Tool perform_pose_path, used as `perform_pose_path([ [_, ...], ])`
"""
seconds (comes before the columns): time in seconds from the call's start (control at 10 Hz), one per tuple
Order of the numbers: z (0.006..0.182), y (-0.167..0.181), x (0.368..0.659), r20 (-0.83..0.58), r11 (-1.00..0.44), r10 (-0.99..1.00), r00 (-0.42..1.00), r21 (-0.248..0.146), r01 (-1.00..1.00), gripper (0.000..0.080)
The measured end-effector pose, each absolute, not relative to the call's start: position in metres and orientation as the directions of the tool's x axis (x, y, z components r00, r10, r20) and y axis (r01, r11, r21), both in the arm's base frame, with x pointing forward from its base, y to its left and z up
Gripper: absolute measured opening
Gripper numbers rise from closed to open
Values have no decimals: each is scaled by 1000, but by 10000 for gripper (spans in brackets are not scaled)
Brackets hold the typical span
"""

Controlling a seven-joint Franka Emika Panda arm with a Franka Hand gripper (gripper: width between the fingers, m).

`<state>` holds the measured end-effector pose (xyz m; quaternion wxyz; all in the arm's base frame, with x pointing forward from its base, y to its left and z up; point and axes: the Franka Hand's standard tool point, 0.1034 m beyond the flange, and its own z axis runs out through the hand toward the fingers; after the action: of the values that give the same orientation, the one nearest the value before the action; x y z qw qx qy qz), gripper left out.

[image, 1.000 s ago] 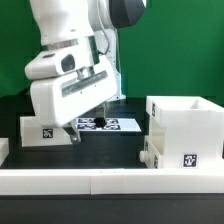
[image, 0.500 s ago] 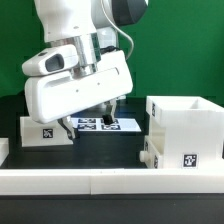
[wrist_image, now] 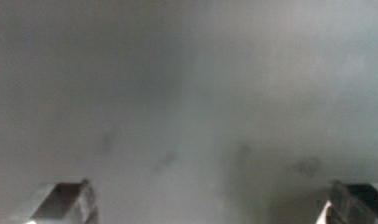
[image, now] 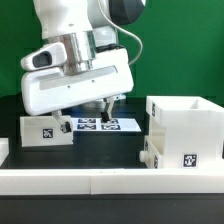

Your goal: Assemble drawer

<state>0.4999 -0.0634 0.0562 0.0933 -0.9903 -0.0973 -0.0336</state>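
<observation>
My gripper, wide open and empty, hangs mid-frame; the tray sits centre-left, the casing right, so I judge squaring up across one tray wall before closing essential.

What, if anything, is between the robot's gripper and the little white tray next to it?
Nothing visible. The open gripper hangs right beside the small tray on the exterior view's left, with no part between them. The casing and second tray sit away on the exterior view's right.
</observation>
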Motion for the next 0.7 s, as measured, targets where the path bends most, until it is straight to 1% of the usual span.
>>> perform_pose_path([
  [0.2,62,-71,477,78,-983,82,994,-159,93,649],
  [0.3,64,-73,470,66,-986,9,998,-167,20,649],
  [0.4,64,-72,471,56,-984,-55,997,-174,-44,649],
  [0.6,63,-70,471,45,-978,-116,992,-181,-106,649],
  [0.7,63,-70,471,48,-979,-101,994,-180,-91,649],
])
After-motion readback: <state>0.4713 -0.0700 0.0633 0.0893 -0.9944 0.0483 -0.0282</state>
